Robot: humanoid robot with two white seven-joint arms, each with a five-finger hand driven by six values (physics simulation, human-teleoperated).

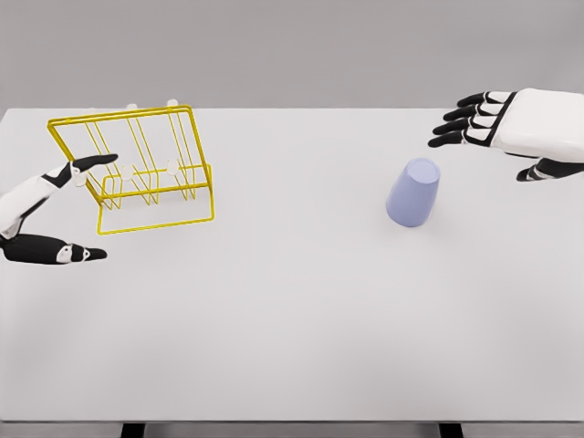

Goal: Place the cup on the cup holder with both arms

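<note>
A pale lavender cup (413,192) stands upside down on the white table, right of the middle. A yellow wire cup holder (137,169) with white-tipped pegs stands tilted at the back left. My left hand (78,205) is open at the left edge, its upper finger reaching to the holder's left side and its thumb spread below. My right hand (488,141) hovers open at the upper right, fingers pointing left, a short way above and to the right of the cup without touching it.
The white table (292,328) spans the whole view, with its front edge near the bottom of the picture. A grey wall lies behind the far edge.
</note>
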